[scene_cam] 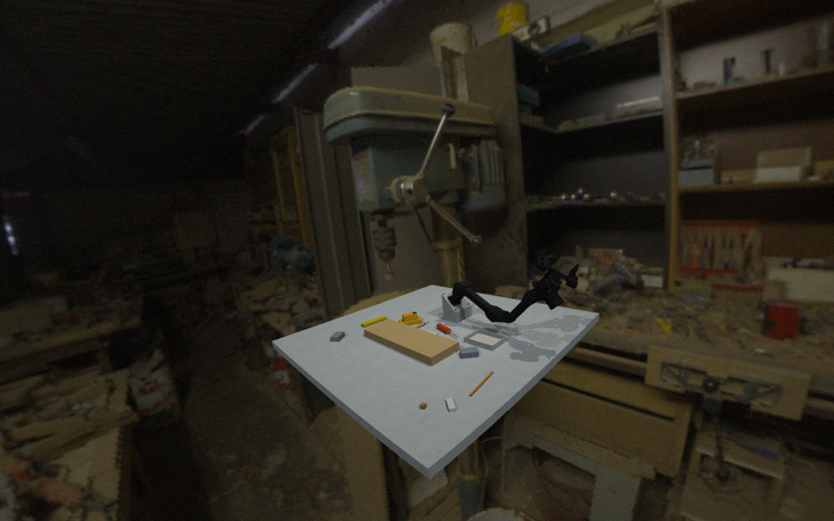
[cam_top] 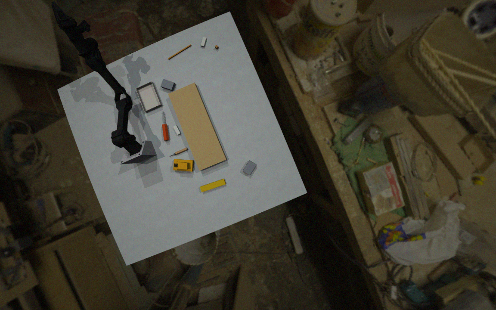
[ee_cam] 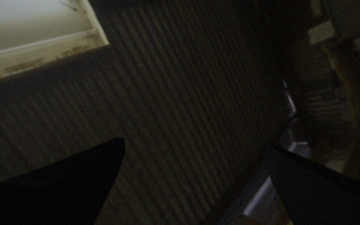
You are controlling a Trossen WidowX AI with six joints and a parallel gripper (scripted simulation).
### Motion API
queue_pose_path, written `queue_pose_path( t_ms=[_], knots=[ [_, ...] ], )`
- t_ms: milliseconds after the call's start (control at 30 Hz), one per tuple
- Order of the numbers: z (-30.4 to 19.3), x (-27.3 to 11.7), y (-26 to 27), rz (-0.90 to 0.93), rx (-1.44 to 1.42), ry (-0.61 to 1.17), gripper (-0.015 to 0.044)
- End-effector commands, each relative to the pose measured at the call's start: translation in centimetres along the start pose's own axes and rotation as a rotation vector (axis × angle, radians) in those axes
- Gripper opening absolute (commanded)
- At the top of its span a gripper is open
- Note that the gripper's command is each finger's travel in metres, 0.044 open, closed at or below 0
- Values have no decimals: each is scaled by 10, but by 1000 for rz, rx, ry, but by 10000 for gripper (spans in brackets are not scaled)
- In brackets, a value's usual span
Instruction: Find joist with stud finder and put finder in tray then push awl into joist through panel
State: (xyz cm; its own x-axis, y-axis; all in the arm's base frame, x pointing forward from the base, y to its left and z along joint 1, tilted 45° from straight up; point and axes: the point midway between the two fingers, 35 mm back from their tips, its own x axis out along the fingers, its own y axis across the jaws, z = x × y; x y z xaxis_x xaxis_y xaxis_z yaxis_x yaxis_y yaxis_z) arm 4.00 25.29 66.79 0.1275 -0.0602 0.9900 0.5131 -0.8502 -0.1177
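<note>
The tan floor panel [cam_top: 197, 127] [scene_cam: 410, 341] lies on the table. The yellow stud finder [cam_top: 183, 165] [scene_cam: 410, 318] stands beside the panel's end nearest the yellow bar. The awl [cam_top: 181, 151], with a wooden handle and thin metal point, lies beside the stud finder. The shallow tray [cam_top: 148, 97] [scene_cam: 484, 340] is empty. My gripper [cam_top: 54, 6] [ee_cam: 194, 148] is open and empty, raised high beyond the table edge, far from panel and tools. In the wrist view its two dark fingers stand wide apart. The joist is hidden.
A red-handled tool [cam_top: 165, 131] [scene_cam: 444, 328] and a white block [cam_top: 176, 130] lie between arm base and panel. Grey blocks [cam_top: 168, 85] [cam_top: 249, 167] lie near the panel, and a yellow bar [cam_top: 212, 185] [scene_cam: 373, 321]. A pencil [cam_top: 179, 51] [scene_cam: 481, 383] lies farther off.
</note>
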Motion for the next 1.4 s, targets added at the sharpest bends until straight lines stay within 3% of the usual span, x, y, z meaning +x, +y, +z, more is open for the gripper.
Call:
queue_pose_path(
  t_ms=[0,467,733,1000,1300,1367],
  knots=[
    [-1,0,1,2,1,1,426],
    [-94,27,115,269,210,178,440],
    [-155,28,221,485,333,298,440],
    [-200,2,338,720,456,425,440],
    [-217,-67,476,1048,612,541,440],
    [-216,-73,483,1055,621,561,440]
  ],
)
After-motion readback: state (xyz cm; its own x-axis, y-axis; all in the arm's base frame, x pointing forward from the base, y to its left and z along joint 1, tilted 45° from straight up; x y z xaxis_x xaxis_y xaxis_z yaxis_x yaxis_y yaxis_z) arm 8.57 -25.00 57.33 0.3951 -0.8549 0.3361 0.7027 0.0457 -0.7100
